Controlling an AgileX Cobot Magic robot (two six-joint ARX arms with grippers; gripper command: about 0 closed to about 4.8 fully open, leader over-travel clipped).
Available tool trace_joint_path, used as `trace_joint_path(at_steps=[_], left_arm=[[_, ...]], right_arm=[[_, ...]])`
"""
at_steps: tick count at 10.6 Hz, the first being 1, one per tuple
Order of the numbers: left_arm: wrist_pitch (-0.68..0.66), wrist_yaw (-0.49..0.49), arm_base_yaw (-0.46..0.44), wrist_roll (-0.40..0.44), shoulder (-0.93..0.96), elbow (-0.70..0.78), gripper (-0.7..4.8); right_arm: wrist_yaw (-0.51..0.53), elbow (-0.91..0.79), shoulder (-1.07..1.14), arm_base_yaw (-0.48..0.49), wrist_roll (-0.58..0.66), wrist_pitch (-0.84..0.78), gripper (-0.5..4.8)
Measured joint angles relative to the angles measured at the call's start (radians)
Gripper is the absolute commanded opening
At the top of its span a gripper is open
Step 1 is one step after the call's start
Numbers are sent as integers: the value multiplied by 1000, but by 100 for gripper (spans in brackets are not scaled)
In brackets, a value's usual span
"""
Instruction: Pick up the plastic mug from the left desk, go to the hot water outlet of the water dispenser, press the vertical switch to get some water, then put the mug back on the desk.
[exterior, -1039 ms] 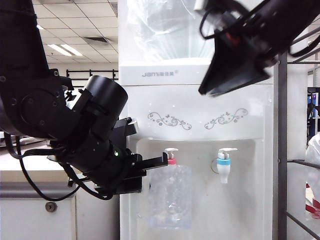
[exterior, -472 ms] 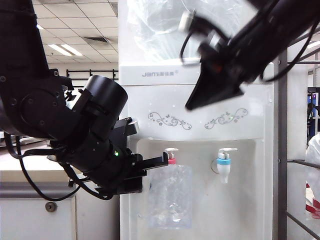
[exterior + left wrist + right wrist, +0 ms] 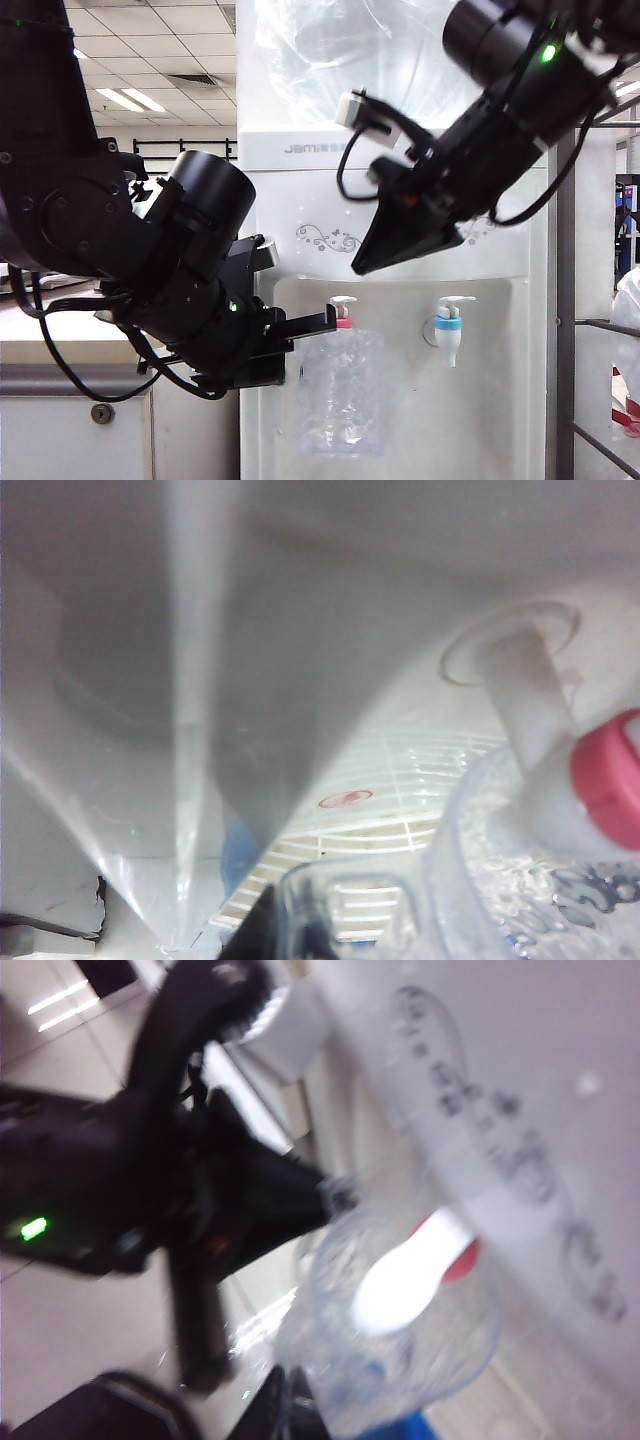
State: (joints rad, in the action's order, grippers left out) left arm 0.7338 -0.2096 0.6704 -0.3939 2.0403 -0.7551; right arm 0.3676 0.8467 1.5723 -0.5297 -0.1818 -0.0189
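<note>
The left gripper [image 3: 318, 325] is clamped on the handle side of the plastic mug [image 3: 340, 392], holding the clear, dimpled cup upright directly beneath the hot water outlet [image 3: 343, 321] of the water dispenser [image 3: 400, 190]. The right gripper [image 3: 362, 266], jaws shut and empty, hangs above and slightly right of the vertical switch [image 3: 342, 301], a small white lever atop the red collar; the right arm is nearer it.
</note>
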Motion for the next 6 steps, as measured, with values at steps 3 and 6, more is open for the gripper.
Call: trace_joint_path(at_steps=[3,6], left_arm=[[0,0,0,0,0,0,-7],[3,0,0,0,0,0,-7]], right_arm=[[-5,0,29,1,0,-74,-2],[-29,1,34,1,0,-178,-2]])
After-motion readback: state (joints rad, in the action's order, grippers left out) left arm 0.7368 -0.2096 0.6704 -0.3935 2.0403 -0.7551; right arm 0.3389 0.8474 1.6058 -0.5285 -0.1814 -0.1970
